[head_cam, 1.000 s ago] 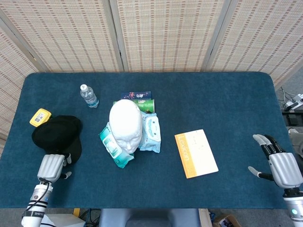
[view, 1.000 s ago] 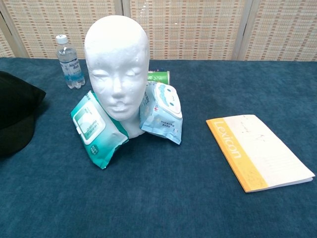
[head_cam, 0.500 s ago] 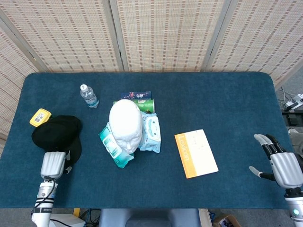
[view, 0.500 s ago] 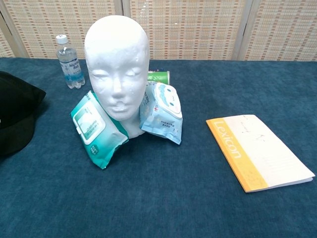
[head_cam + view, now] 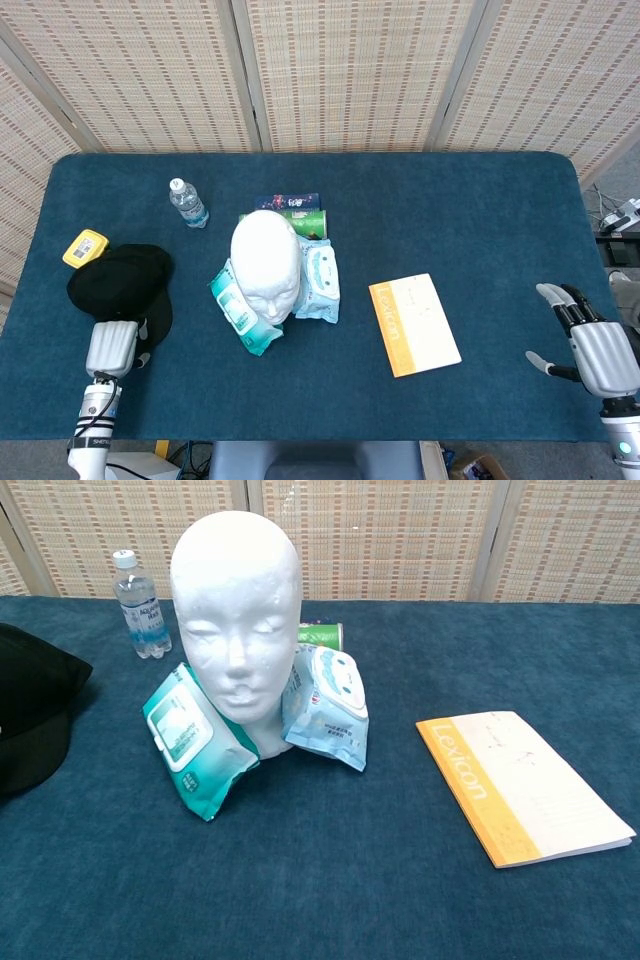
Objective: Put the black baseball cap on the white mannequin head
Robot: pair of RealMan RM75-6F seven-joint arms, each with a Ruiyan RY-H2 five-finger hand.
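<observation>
The black baseball cap (image 5: 120, 284) lies on the blue table at the left; the chest view shows only its right part (image 5: 28, 720) at the left edge. The white mannequin head (image 5: 265, 262) stands upright mid-table, facing me (image 5: 235, 610), bare on top. My left hand (image 5: 112, 347) sits at the cap's near edge, back upward. Its fingers are mostly tucked out of sight where they meet the cap, so no grip shows. My right hand (image 5: 596, 352) hovers at the table's front right corner with fingers spread, holding nothing. Neither hand shows in the chest view.
Two wipes packs (image 5: 195, 742) (image 5: 328, 708) lean against the mannequin's base. A green can (image 5: 300, 218) and a dark packet (image 5: 288, 201) lie behind it. There is a water bottle (image 5: 187, 203) at the back left, a yellow box (image 5: 85, 247) beside the cap and an orange-spined notebook (image 5: 413, 323) to the right.
My left hand moved slightly forward to the cap's near edge and its thumb drew in. The cap's edge looks the same in the chest view. The right hand barely moved.
</observation>
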